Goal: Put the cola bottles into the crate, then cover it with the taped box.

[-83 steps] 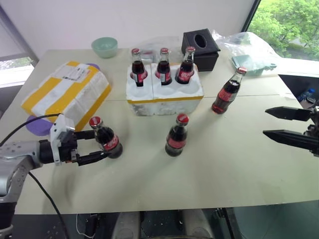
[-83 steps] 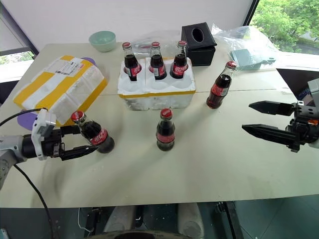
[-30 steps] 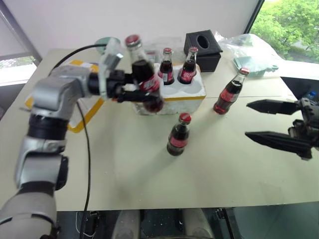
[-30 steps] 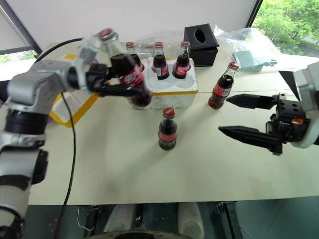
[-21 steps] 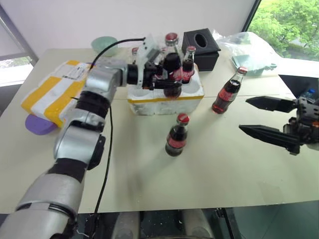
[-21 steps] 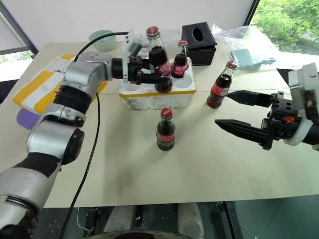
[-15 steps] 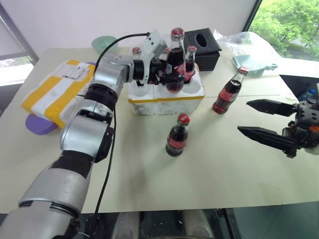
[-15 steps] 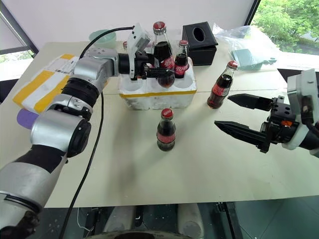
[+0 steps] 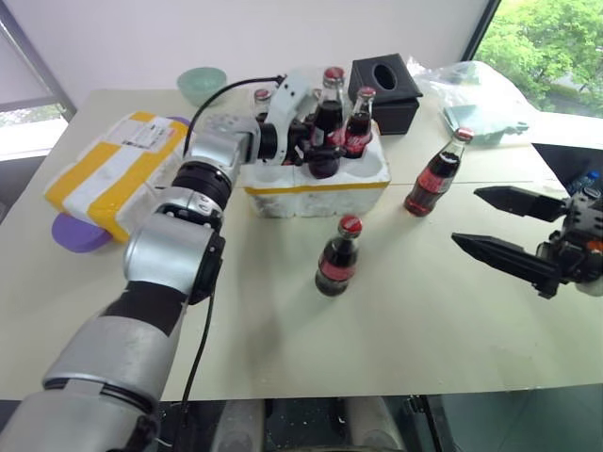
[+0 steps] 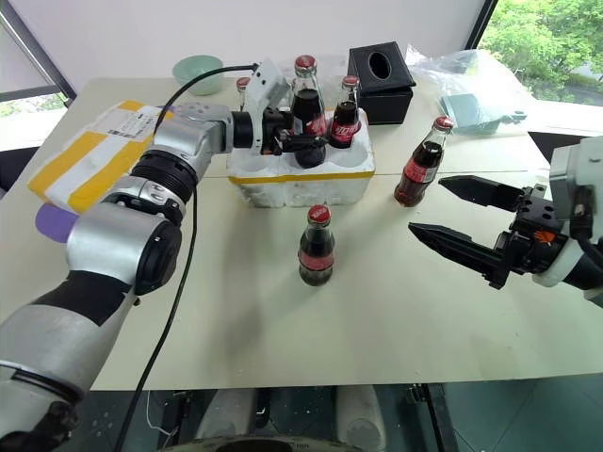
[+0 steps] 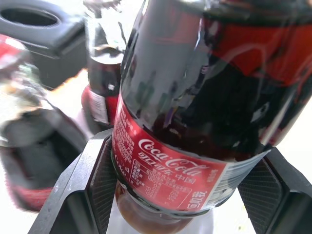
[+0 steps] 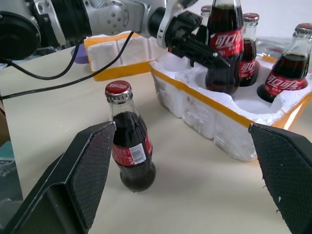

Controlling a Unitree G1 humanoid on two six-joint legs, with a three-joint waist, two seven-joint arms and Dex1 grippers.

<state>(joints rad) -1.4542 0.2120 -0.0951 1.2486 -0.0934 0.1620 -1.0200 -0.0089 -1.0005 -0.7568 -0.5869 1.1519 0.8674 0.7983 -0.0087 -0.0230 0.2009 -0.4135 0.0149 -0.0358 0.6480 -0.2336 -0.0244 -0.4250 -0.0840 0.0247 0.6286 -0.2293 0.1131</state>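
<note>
Crate at upper centre holds cola bottles; left gripper, fingers clamped on a held bottle, hovers over a front well. Two bottles stand on table. Taped box lies upper left. Right gripper, fingers apart, waits right.

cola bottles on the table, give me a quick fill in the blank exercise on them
1. The left tool holds a cola bottle over the white ____.
2. ____ cola bottles stand loose on the table, outside the crate.
3. The right tool is ____ and holds nothing.
4. The taped box has broad bands of ____ tape.

Missing words: crate; two; open; yellow
</note>
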